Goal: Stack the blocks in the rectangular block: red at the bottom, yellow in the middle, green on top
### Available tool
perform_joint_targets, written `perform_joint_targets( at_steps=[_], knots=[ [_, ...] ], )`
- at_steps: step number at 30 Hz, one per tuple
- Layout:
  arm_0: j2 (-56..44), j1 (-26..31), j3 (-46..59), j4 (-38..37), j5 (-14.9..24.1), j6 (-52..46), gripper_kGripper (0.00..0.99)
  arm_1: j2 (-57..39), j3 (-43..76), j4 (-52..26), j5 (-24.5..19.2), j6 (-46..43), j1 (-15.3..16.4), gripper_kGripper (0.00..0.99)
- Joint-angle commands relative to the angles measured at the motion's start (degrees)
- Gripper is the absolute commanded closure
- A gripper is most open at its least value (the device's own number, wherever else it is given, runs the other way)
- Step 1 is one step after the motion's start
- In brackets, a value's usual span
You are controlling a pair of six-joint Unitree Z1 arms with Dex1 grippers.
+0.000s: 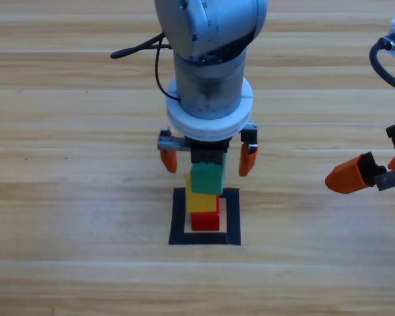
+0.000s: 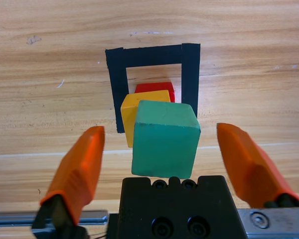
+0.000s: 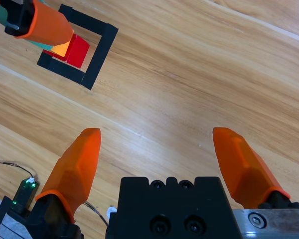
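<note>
Jaws of left gripper (image 1: 209,159) spread wide, clear of green (image 1: 206,178) atop yellow (image 1: 201,201) & red (image 1: 205,220). Right gripper (image 1: 372,172) waits, jaws apart. Cubes prob. light, rigid, slick; grip flat sides.

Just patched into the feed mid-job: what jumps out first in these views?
The three-cube tower inside the black tape frame stands out: red cube at the bottom, yellow cube in the middle, green cube on top. The left gripper hangs directly over it, fingers spread wide on either side of the green cube and not touching it. The right gripper waits at the right edge, open over bare wood.
</note>
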Motion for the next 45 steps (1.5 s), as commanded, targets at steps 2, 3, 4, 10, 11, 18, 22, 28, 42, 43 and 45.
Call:
perform_joint_targets(
  at_steps=[2,3,4,10,11,18,22,28,42,43,45],
  knots=[
    [-2.23,-1.00,0.03,1.91,2.03,-1.03,0.000,1.23,1.57,-2.24,2.01,-1.70,-1.00,0.000],
    [-3.90,-1.00,-0.76,1.91,2.65,-1.12,0.000,0.26,1.75,-2.42,1.30,-1.70,-1.00,0.000],
    [-5.49,-1.09,-1.90,2.35,3.53,-1.30,0.000,-0.53,2.10,-2.95,0.69,-1.70,-1.00,0.000],
    [-20.08,-6.98,-4.63,4.98,16.01,-7.71,0.000,-1.05,2.45,-3.74,0.25,-2.31,-1.00,0.000],
    [-22.10,-9.53,-4.10,4.89,19.70,-8.94,0.000,-0.88,2.45,-3.74,0.51,-2.40,-1.00,0.000],
    [-24.91,-20.78,2.05,4.28,36.66,-8.07,0.000,0.53,2.27,-3.82,1.13,-2.66,-1.00,0.000],
    [-31.59,-21.39,10.14,-1.61,40.53,1.69,0.000,0.97,2.27,-4.00,0.51,-2.66,-1.00,0.000],
    [-54.09,-23.06,38.09,-21.91,37.37,16.37,0.000,2.64,2.19,-4.79,0.69,-2.75,-1.00,0.000],
    [-67.89,-23.06,74.39,-50.56,27.26,25.60,0.000,2.72,2.27,-4.79,0.86,-2.66,-1.00,0.000],
    [-67.62,-23.06,74.47,-50.83,27.17,25.60,0.000,2.72,2.27,-4.79,0.86,-2.66,-1.00,0.000],
    [-67.19,-23.06,74.47,-51.09,27.17,25.51,0.000,2.72,2.36,-4.79,0.95,-2.75,-1.00,0.000]
  ],
)
